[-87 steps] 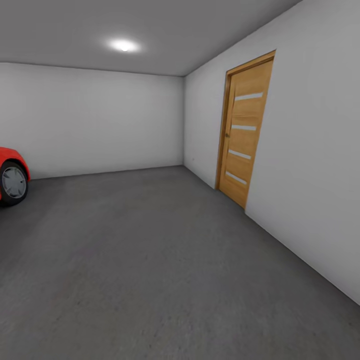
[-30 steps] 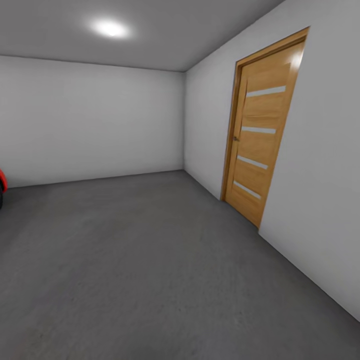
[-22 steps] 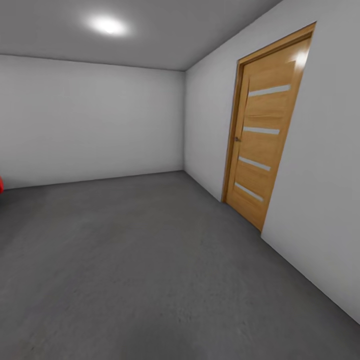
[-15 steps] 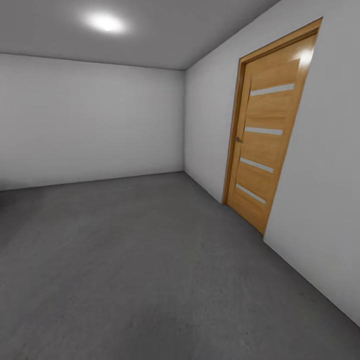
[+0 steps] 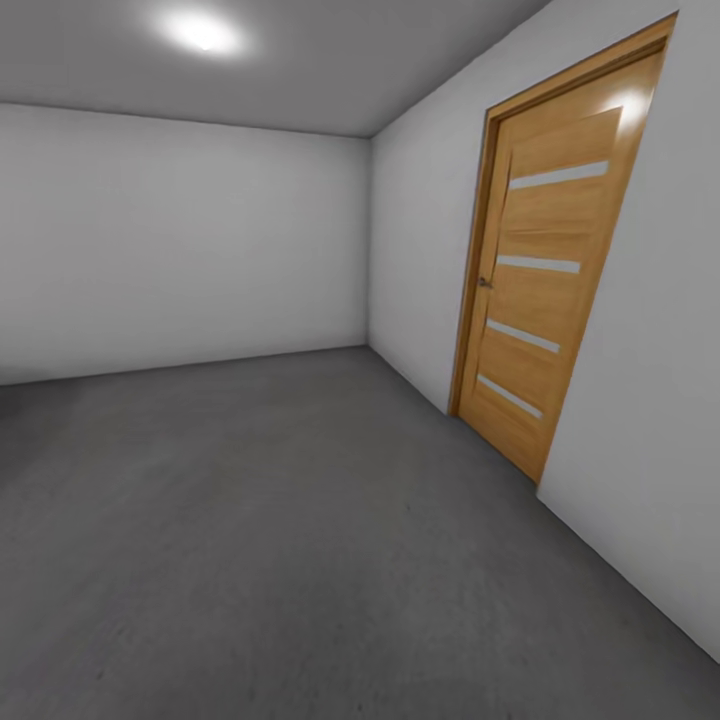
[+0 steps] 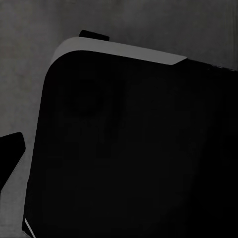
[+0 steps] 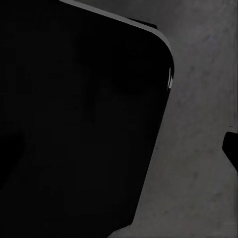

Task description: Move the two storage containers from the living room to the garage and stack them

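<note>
- Jaws: we cannot tell their state on either arm; each wrist view faces a dark rounded black body (image 6: pixel 129 148) above mottled concrete.
- Dark grey concrete floor (image 5: pixel 300 520) of the garage lies ahead.
- Wooden panel door (image 5: pixel 545 290) stands shut in the right wall.

We are in a bare garage-like room of a home. A dark grey, mottled concrete floor (image 5: pixel 300 520) stretches ahead of us to plain grey-white walls (image 5: pixel 180 240) that meet in a corner. In the right-hand wall stands a closed wooden door (image 5: pixel 545 290) with a light wood frame and four narrow pale horizontal strips. A round ceiling light (image 5: pixel 203 30) glows on the grey ceiling. The wrist views show the same grey concrete beneath a dark, rounded body.
</note>
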